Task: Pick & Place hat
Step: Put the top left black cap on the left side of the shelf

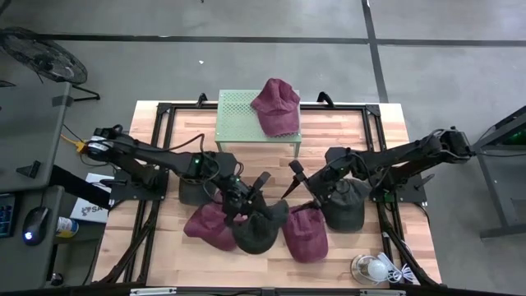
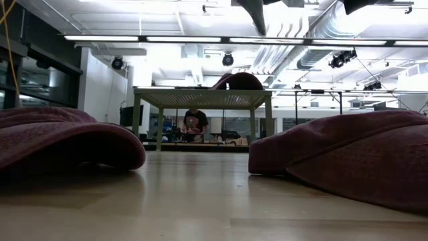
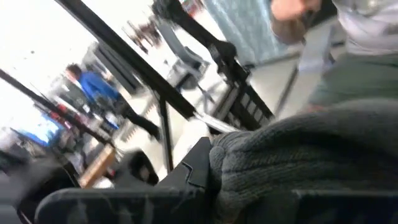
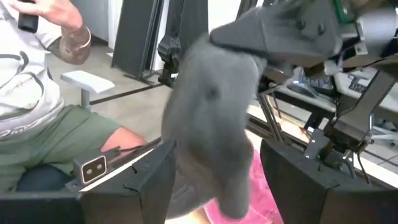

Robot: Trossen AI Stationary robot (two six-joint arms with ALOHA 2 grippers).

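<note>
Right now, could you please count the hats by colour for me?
Maroon hats: 3, one on the green stand, two on the table
Dark grey hats: 3, one in the left end effector, one near the right end effector, one under the left arm
Total: 6

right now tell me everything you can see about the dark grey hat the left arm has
The dark grey hat is a soft cap of woolly, ribbed-looking fabric, near charcoal. It hangs limp between the two arms, above the front middle of the wooden table, between two maroon hats. The left tool is shut on its left side. In the right wrist view it droops between the fingers of the open right tool, which has not closed on it.
</note>
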